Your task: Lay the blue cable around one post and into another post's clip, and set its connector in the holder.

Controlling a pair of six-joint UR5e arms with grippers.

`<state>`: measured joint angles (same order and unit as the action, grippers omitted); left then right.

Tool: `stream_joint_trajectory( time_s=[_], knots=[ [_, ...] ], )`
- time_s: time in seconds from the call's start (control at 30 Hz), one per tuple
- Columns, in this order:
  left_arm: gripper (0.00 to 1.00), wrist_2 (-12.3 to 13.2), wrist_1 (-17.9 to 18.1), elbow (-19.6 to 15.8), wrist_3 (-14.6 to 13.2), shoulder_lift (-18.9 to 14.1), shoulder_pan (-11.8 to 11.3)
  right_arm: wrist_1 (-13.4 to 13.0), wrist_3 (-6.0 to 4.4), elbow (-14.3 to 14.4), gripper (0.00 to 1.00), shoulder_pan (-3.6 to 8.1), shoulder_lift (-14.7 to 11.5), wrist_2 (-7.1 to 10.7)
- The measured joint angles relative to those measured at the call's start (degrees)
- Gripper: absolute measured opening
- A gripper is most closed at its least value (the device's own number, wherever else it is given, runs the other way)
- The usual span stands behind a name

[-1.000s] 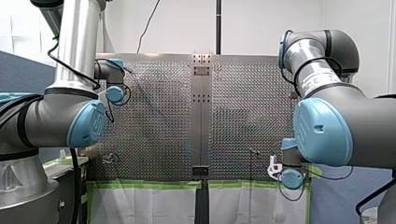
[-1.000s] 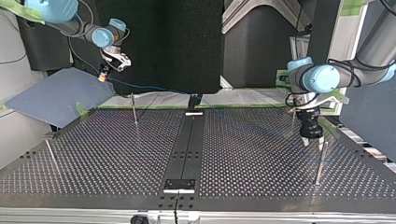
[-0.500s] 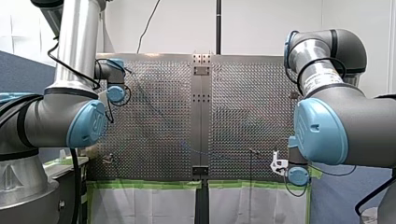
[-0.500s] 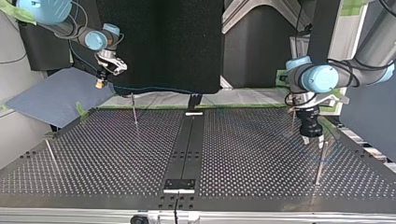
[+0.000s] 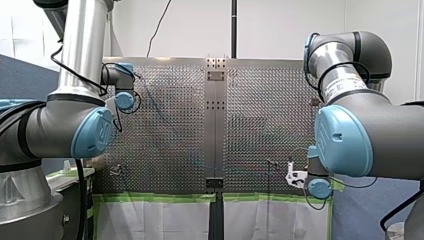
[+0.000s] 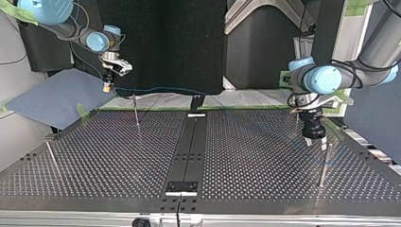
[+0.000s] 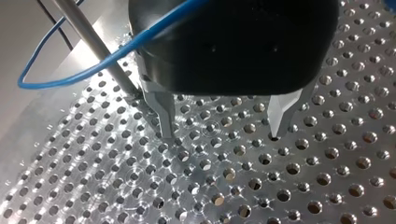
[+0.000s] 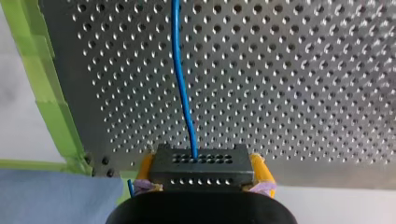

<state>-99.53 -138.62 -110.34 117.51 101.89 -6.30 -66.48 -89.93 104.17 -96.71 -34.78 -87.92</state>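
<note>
My left gripper hung just over the perforated table, its metal fingers spread apart. The blue cable looped past beside it, crossing a steel post. My right gripper was clamped on that cable, which ran straight ahead from between its yellow pads over the table, with the green tape along the edge beside it.

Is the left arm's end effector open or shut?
Open. My left end effector shows its two metal fingers standing apart above the table, nothing between them.
</note>
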Motion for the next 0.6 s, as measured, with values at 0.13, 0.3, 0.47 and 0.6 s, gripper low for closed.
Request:
stream_joint_trajectory(
  time_s=[0.13,0.3,0.47,0.6],
  knots=[
    [1.00,0.00,0.00,-0.01,0.00,0.00,0.22,1.38,1.35,-0.56,0.02,-0.17,-0.01,2.04],
    [1.00,-0.34,-0.17,-0.01,-0.11,0.00,0.48,2.97,3.21,-0.80,0.02,0.01,-0.05,4.08],
    [1.00,-1.96,-1.67,-0.03,-0.20,0.00,0.69,3.54,4.55,-0.83,0.02,0.39,-0.07,6.31],
    [1.00,-2.58,-2.53,-0.55,-0.18,0.00,1.16,3.66,4.42,-0.85,0.02,0.43,-0.07,8.25]
  ],
)
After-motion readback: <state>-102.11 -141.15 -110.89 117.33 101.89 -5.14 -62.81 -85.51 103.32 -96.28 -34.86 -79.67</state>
